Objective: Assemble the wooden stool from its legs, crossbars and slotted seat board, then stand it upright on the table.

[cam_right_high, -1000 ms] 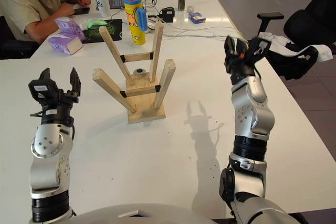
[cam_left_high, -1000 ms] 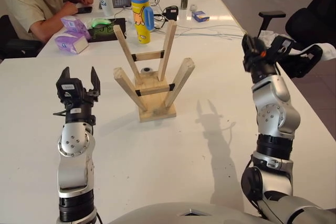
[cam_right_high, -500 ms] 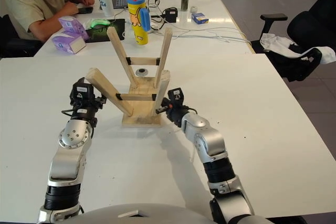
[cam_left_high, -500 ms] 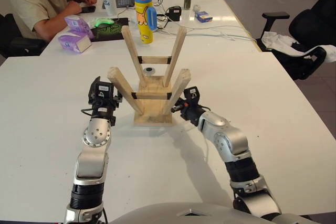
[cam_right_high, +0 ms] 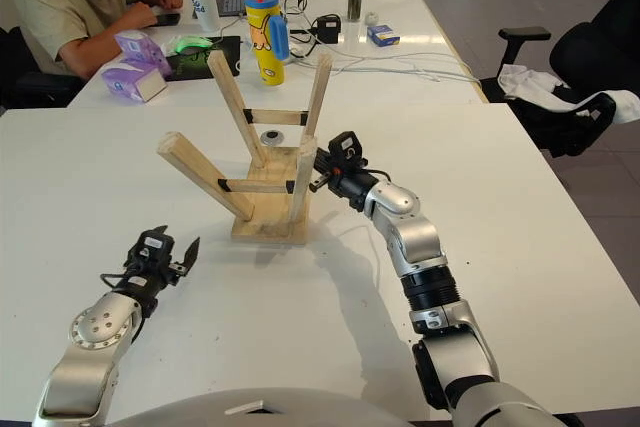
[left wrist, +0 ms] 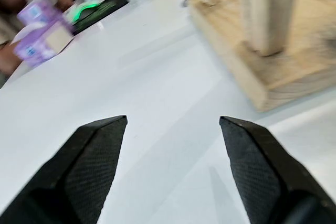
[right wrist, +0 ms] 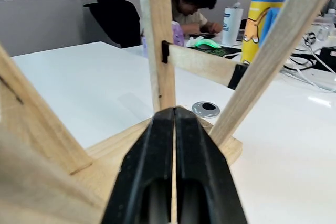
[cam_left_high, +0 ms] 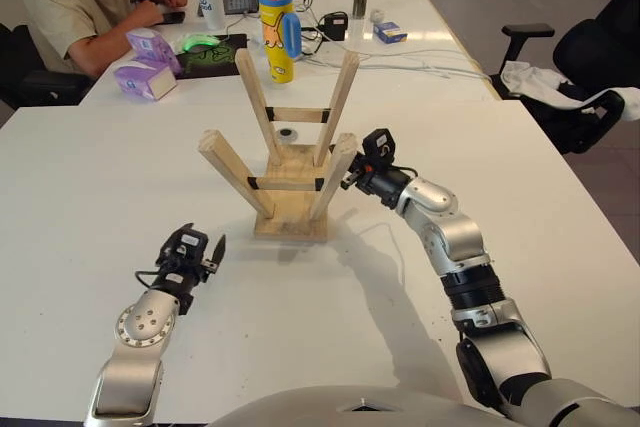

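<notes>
The wooden stool stands upside down mid-table, its slotted seat board (cam_left_high: 290, 223) flat on the surface and its legs (cam_left_high: 256, 97) splayed upward. Black-taped crossbars (cam_left_high: 296, 115) join the legs. My right gripper (cam_left_high: 352, 175) is shut, its tips in the gap between the two right legs with nothing held. In the right wrist view the right gripper's (right wrist: 175, 113) fingers press together, pointing at the seat board (right wrist: 126, 150). My left gripper (cam_left_high: 197, 252) hovers low over the table, in front and left of the stool, open and empty. Its black fingers (left wrist: 100, 161) stand wide apart.
Behind the stool are a yellow cup (cam_left_high: 275, 32), purple boxes (cam_left_high: 143, 77), a cable grommet (cam_left_high: 286, 133), cables and bottles. A person sits at the far left corner. An office chair (cam_left_high: 590, 57) stands off the table's right edge. White tabletop (cam_left_high: 120, 177) lies around the stool.
My left arm has drawn back from the stool's left leg toward the near edge of the table. My right gripper has come down from the right into the gap between the stool's right legs.
</notes>
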You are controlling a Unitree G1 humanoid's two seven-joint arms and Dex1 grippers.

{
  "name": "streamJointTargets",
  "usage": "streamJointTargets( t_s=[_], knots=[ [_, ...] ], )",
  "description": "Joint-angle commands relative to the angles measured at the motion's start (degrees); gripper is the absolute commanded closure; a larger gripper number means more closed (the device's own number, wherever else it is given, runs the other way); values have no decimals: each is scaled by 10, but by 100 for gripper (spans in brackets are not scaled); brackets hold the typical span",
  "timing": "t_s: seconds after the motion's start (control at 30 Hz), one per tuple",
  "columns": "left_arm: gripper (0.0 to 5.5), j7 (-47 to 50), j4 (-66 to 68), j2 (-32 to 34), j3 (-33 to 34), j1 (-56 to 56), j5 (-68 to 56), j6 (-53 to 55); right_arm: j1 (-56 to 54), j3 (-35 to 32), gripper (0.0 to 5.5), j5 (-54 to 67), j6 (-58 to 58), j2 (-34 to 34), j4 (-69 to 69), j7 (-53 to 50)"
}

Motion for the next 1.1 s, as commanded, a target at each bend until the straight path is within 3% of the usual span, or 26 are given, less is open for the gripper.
streamJointTargets(
  t_s=[0.03,0.2,0.6,0.77,0.97,1.1],
  knots=[
    [220,-28,25,30,-24,-28,20,-2,15,38,548,-5,-19,-10,-19,72],
    [220,-6,85,20,-51,-39,52,9,27,117,548,-18,-35,18,-48,127],
    [220,37,170,-14,-64,-73,63,-24,35,201,548,-72,-26,92,-38,96],
    [220,58,165,-32,-58,-78,64,-21,105,154,548,-54,28,83,-111,29],
    [220,115,55,-72,5,12,51,-12,296,64,548,89,199,16,-372,-1],
    [220,117,-3,-80,11,76,56,-5,354,-38,548,76,211,-21,-365,-60]
  ],
)
